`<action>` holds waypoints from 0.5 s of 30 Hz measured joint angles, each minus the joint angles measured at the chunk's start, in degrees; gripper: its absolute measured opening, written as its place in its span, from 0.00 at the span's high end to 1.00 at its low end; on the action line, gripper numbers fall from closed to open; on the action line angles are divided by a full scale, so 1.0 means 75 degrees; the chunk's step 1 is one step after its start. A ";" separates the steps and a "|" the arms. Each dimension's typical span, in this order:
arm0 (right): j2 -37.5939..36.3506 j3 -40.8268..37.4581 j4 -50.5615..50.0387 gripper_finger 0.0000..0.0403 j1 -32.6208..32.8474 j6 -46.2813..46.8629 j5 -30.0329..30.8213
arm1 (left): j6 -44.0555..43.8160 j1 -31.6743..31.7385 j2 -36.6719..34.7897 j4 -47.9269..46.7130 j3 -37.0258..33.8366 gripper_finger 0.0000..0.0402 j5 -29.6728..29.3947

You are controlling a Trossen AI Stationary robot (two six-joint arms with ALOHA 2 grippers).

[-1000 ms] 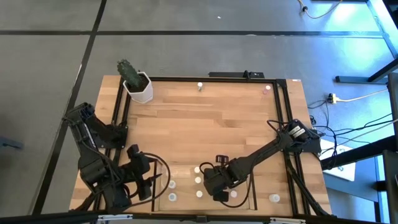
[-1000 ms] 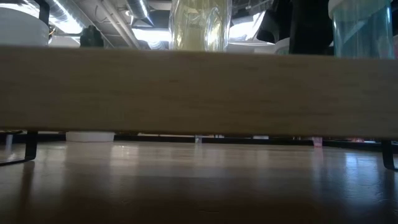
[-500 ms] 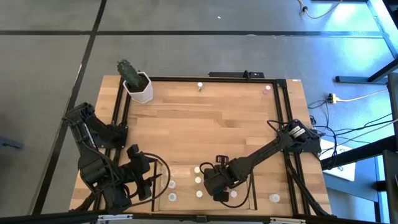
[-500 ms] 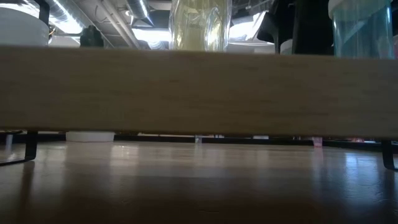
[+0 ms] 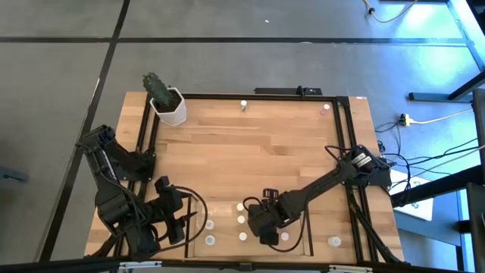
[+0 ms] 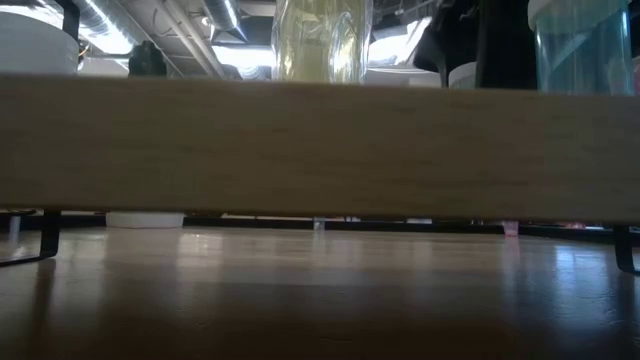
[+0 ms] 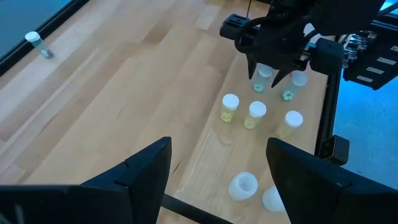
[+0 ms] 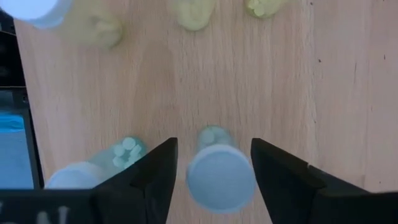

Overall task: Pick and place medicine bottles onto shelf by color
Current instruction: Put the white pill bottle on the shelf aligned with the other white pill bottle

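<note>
No brand, label or readable writing shows on any bottle, on the shelf or on the arms.

The right gripper (image 8: 214, 180) points straight down over the shelf (image 5: 309, 227), a flat light-wood board raised on black legs at the near edge of the table. Its two dark fingers (image 8: 152, 180) are spread, and a small bottle with a pale cap (image 8: 219, 174) stands upright between them. A narrow gap shows on each side of the cap, so the fingers look apart from it and are not pinching it. Just beside one finger, outside the pair, a second bottle holding pale green pills (image 8: 93, 168) stands on the shelf. Farther ahead of the fingertips, three yellowish bottles (image 8: 193, 12) sit in a row on the wood.

From the left wrist view, the right gripper (image 7: 272, 74) hangs over a bottle, with a greenish one (image 7: 294, 86) close beside it. Three white-capped yellowish bottles (image 7: 254, 114) stand nearer the left arm, and two more pale caps (image 7: 244, 185) sit nearer still.

The left gripper (image 7: 217, 168) waits well apart from the right one, at the shelf's left end, its fingers spread wide and holding nothing. Far across the table from it, one lone bottle (image 7: 37, 43) stands by the black frame (image 7: 37, 37). A white pot with a cactus (image 5: 167, 102) sits at the far left corner.
</note>
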 joint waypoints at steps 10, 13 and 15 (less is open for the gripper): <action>0.0009 0.0323 -0.0227 0.49 -0.0027 -0.0005 -0.0038 | 0.0022 0.0000 0.0000 -0.0003 0.0000 0.36 0.0000; 0.0009 0.0527 -0.0295 0.49 -0.0040 -0.0003 -0.0041 | 0.0023 0.0000 0.0000 -0.0003 0.0000 0.36 0.0000; 0.0009 0.0613 -0.0412 0.49 -0.0046 -0.0004 -0.0042 | 0.0026 0.0000 0.0000 -0.0003 0.0000 0.36 0.0000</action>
